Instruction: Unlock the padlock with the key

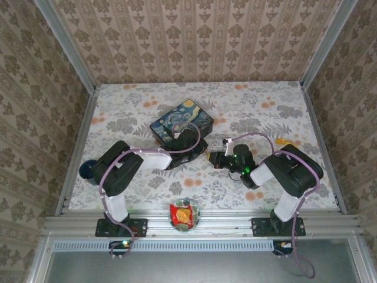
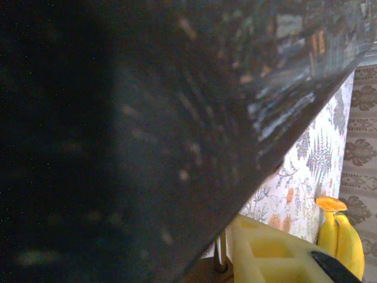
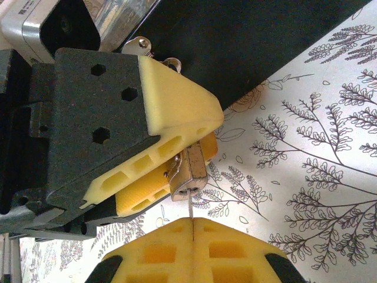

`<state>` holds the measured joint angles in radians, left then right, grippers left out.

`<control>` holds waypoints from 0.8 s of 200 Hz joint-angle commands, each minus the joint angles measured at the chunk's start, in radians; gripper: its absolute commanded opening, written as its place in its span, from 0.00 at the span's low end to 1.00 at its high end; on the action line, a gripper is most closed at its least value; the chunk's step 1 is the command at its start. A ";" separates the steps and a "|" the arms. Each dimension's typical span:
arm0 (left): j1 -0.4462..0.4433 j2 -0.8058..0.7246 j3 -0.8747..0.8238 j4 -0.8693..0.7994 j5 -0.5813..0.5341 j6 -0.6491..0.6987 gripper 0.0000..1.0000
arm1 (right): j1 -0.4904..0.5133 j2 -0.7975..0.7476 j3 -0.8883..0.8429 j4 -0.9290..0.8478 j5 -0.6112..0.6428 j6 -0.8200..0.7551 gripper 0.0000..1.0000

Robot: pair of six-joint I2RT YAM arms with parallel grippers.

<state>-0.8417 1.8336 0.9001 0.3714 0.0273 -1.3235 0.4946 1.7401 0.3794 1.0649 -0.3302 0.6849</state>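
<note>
The small brass padlock (image 3: 191,171) is pinched between my left gripper's (image 3: 200,141) yellow fingers, keyhole end facing my right gripper (image 3: 192,227). The right gripper is shut on the thin silver key (image 3: 190,209), and the blade's tip sits in the keyhole. From above, the two grippers meet nose to nose at mid-table, left gripper (image 1: 200,154) facing right gripper (image 1: 217,159). In the left wrist view a yellow finger (image 2: 271,253) and a bit of the silver shackle (image 2: 221,250) show beneath the dark tin wall.
The Starry Night tin (image 1: 181,121) stands right behind the left wrist and looms close in its view (image 2: 147,130). A yellow banana (image 1: 284,142) lies to the right. A dark cup (image 1: 88,170) rests at the left edge, a bowl (image 1: 184,215) at the front rail.
</note>
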 commanded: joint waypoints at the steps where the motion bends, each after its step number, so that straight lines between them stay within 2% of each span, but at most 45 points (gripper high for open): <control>1: -0.017 0.026 -0.049 -0.070 0.149 -0.094 0.00 | -0.018 -0.020 0.055 0.040 0.055 0.008 0.00; 79: -0.018 0.027 -0.049 -0.063 0.152 -0.091 0.00 | -0.024 -0.040 0.071 -0.003 0.083 0.011 0.00; 160: -0.022 0.035 -0.046 -0.054 0.159 -0.094 0.00 | -0.024 0.025 0.078 0.084 0.065 0.057 0.00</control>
<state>-0.8391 1.8343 0.8967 0.3832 0.0261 -1.3239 0.4908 1.7382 0.3996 1.0367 -0.3317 0.7170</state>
